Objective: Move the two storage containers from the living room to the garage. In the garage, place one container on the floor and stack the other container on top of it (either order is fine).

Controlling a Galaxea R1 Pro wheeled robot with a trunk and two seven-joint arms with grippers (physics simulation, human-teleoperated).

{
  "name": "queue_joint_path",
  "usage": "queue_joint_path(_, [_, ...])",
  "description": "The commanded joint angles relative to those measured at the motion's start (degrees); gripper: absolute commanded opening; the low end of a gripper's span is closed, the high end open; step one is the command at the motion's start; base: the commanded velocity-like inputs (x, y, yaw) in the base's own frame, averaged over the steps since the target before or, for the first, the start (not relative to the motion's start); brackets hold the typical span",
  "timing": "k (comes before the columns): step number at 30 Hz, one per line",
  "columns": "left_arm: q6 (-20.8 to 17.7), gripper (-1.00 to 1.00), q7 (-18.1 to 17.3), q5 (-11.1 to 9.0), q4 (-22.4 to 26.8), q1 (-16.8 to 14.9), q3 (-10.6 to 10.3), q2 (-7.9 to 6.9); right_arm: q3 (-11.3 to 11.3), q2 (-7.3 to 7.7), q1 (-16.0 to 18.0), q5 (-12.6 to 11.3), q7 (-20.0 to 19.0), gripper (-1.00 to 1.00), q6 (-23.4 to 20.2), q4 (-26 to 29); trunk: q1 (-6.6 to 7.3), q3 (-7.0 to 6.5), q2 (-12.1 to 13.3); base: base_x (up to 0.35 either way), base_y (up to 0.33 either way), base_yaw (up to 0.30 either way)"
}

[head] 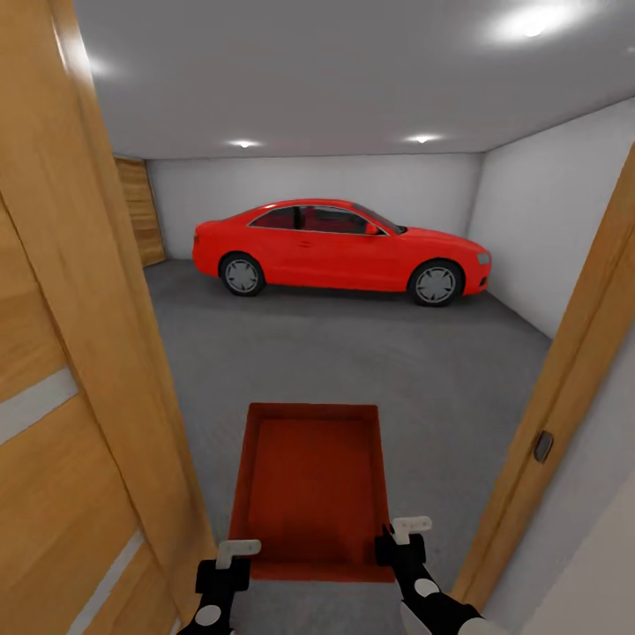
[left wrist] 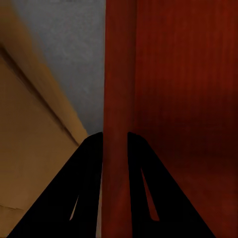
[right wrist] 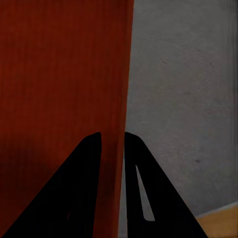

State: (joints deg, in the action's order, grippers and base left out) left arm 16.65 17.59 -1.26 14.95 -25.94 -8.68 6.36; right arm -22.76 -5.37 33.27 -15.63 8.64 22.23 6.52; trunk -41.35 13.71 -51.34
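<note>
Between the wooden door leaf (head: 79,370) and wooden door frame (head: 564,388), we've got both grippers (head: 236,554) (head: 407,529) pinching our orange-red open box bin (head: 313,481). Grey concrete floor (head: 353,353) ahead, red car (head: 339,249) parked way back.

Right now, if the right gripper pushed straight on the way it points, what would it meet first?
The right gripper is clamped on the storage container wall, so it just slides along that. Beyond lies the grey garage floor; depth is unclear.

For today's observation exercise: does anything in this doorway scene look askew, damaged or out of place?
Nothing stands out. The bin is held level, the left gripper and right gripper each clamping a side wall. The car sits parked squarely on the floor.
</note>
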Motion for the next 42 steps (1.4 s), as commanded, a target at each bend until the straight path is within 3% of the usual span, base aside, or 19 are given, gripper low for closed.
queue_joint_path(1, [3.65,-1.0,1.75,-3.14,0.78,-0.07,1.72,-0.04,2.6,0.01,0.04,-1.51,2.52,-1.0,0.18,-0.72,-0.03,0.08,-0.05,0.25,0.194,-0.253])
queue_joint_path(17, [3.9,-1.0,1.83,-3.23,0.78,-0.07,1.65,0.06,2.56,0.01,0.04,-1.49,2.52,-1.0,0.18,-0.72,-0.03,0.08,-0.05,0.094,0.072,-0.24])
queue_joint_path(30, [3.85,-1.0,2.09,-3.3,0.76,-0.07,1.73,0.14,2.55,0.01,0.04,-1.46,2.52,-1.0,0.14,-0.72,-0.03,0.08,-0.05,0.022,0.0,-0.015])
queue_joint_path(42, [3.83,-1.0,2.1,-3.4,0.69,-0.07,1.83,0.02,2.55,0.01,0.04,-1.42,2.52,-1.0,0.18,-0.72,-0.03,0.08,-0.05,0.291,0.0,0.0])
